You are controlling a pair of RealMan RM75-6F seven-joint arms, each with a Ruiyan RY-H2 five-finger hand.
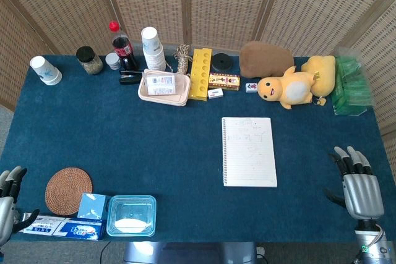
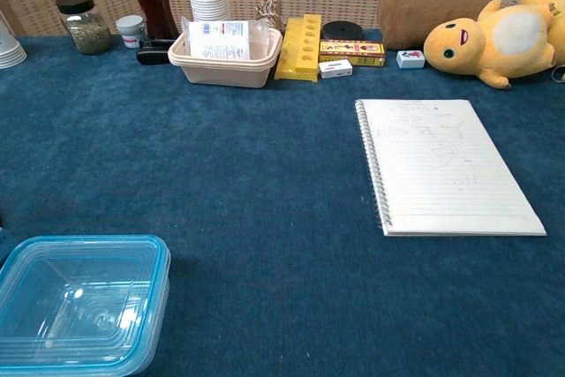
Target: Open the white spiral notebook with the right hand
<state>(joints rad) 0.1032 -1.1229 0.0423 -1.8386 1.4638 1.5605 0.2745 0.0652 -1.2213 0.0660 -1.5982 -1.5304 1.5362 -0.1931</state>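
Observation:
The white spiral notebook (image 1: 249, 151) lies flat on the blue table, right of centre, with its coil along the left edge; a lined page with faint pencil marks faces up (image 2: 446, 166). My right hand (image 1: 356, 183) hovers near the table's front right corner, well right of the notebook, fingers apart and holding nothing. My left hand (image 1: 7, 196) shows at the front left edge, also empty with fingers spread. Neither hand appears in the chest view.
A cork coaster (image 1: 68, 186), a blue tissue pack (image 1: 94, 206) and a clear blue container (image 2: 78, 305) sit front left. Along the back stand cups, a cola bottle (image 1: 123, 46), a tray (image 2: 224, 63), a yellow block (image 1: 200, 73) and a yellow plush toy (image 1: 295, 83).

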